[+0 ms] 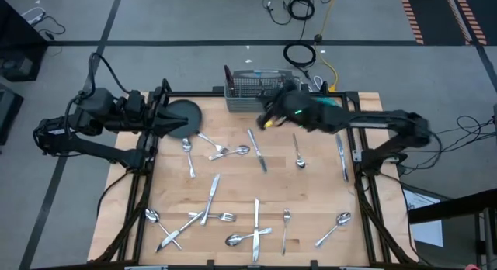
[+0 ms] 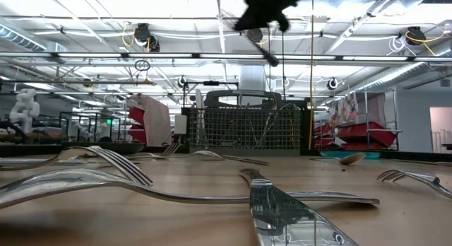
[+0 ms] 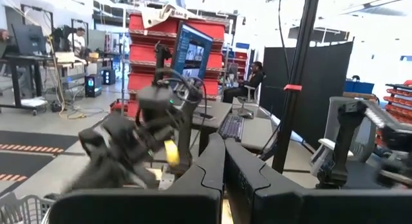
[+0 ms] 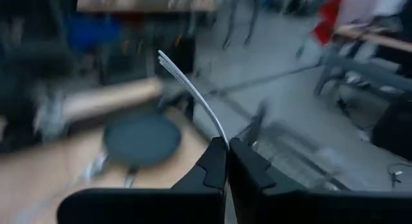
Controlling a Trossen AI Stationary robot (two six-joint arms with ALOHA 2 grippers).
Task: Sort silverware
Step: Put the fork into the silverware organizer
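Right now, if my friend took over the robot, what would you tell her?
Right gripper: shut on a fork, raised near the wire caddy.
Left gripper: shut, empty, waiting at the table's left edge by the dark plate.
Silverware: forks, spoons and knives lie scattered across the table.
Done: one fork picked up.
Left: drop it in the caddy, then sort the rest.

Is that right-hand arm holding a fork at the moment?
Yes, the right gripper's fingers are shut on a fork whose tines stick up out of them.
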